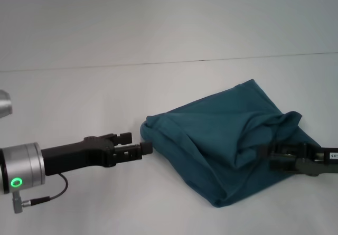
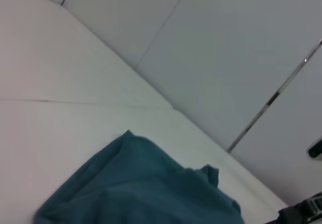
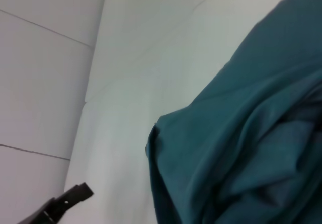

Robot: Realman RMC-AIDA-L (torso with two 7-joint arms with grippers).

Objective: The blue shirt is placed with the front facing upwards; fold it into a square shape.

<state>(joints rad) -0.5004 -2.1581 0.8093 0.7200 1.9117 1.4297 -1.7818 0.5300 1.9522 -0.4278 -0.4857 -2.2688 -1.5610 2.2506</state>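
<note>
The blue shirt (image 1: 222, 140) lies in a rumpled, partly folded heap on the white table, right of centre, with plain teal fabric showing and no print in sight. My right gripper (image 1: 272, 158) is at the heap's right edge, open at a bunched fold that rises over it. My left gripper (image 1: 135, 143) hovers open just left of the shirt's left corner, holding nothing. The left wrist view shows the shirt (image 2: 141, 183) from the side. In the right wrist view the shirt's creased folds (image 3: 241, 148) fill the right half of the frame, and the left gripper's tip (image 3: 65, 204) sits beyond them.
The white table (image 1: 105, 87) runs on past a seam across its top. A grey metal object (image 1: 4, 104) pokes in at the left edge. A cable (image 1: 47, 195) hangs under the left wrist.
</note>
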